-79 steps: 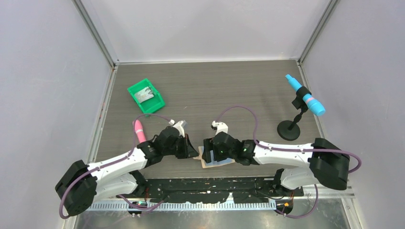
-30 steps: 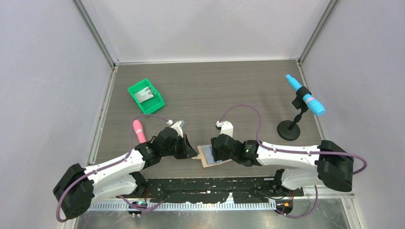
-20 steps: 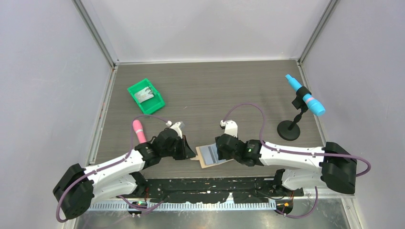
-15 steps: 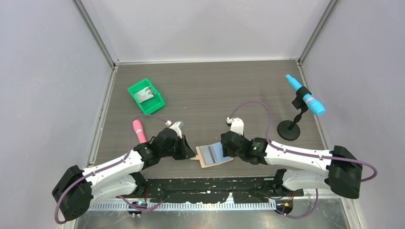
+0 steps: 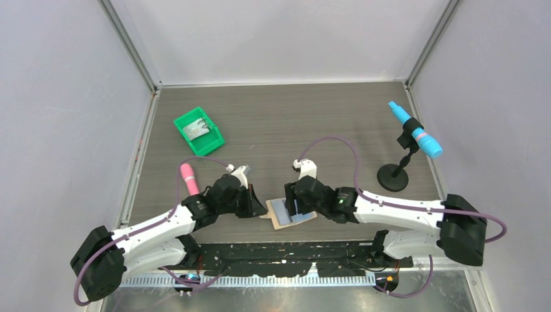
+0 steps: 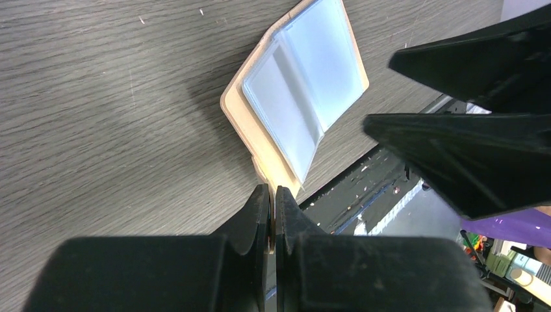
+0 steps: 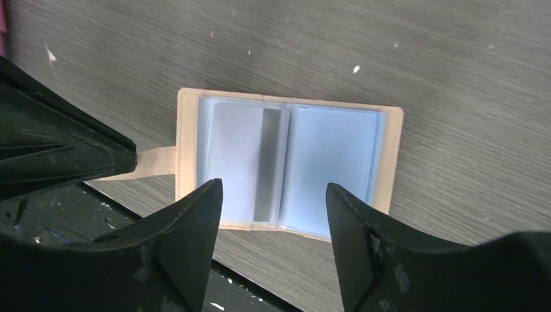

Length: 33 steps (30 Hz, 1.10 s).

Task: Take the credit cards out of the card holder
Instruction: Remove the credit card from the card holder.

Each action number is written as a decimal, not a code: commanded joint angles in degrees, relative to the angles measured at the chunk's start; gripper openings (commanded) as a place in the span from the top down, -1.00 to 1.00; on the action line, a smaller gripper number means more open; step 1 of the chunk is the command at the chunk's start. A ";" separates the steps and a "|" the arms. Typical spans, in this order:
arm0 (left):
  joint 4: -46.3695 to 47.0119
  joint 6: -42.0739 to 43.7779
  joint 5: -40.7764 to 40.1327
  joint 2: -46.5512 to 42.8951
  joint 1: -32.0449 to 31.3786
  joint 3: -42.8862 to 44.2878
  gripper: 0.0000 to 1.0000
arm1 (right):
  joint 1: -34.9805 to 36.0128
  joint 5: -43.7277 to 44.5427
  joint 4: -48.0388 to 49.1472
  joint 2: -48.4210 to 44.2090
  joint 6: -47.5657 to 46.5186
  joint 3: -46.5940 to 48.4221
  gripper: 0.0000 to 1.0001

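The card holder (image 5: 290,214) is held open in the air above the table's near edge, tan with blue inner panels (image 7: 331,162). A paler blue-white sheet with a grey strip (image 7: 237,156) covers its left half; it looks like a card, but I cannot tell for sure. My left gripper (image 5: 263,211) is shut on the holder's strap tab (image 7: 154,162), seen pinched between the jaws in the left wrist view (image 6: 273,192). My right gripper (image 5: 294,203) hangs open just above the holder (image 7: 273,188), one jaw over each half, holding nothing.
A green bin (image 5: 198,131) with a grey item inside stands at the back left. A pink cylinder (image 5: 189,178) lies by the left arm. A blue tool on a black stand (image 5: 392,177) is at the right. The table's edge and black rail (image 5: 292,250) run just below the holder.
The right gripper drew off to the right, uncovering the open holder, then came back left over it, open. The left gripper has kept its hold on the strap tab.
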 commanded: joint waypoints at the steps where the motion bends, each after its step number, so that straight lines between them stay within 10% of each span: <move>1: 2.61 0.04 0.90 -1.12 -0.26 0.54 1.00 | 1.20 -2.42 5.60 5.10 -1.36 2.45 -0.36; 33: 3.44 -0.74 0.49 -2.09 -0.26 -0.77 1.00 | 5.62 3.12 2.68 10.82 1.09 4.81 -0.26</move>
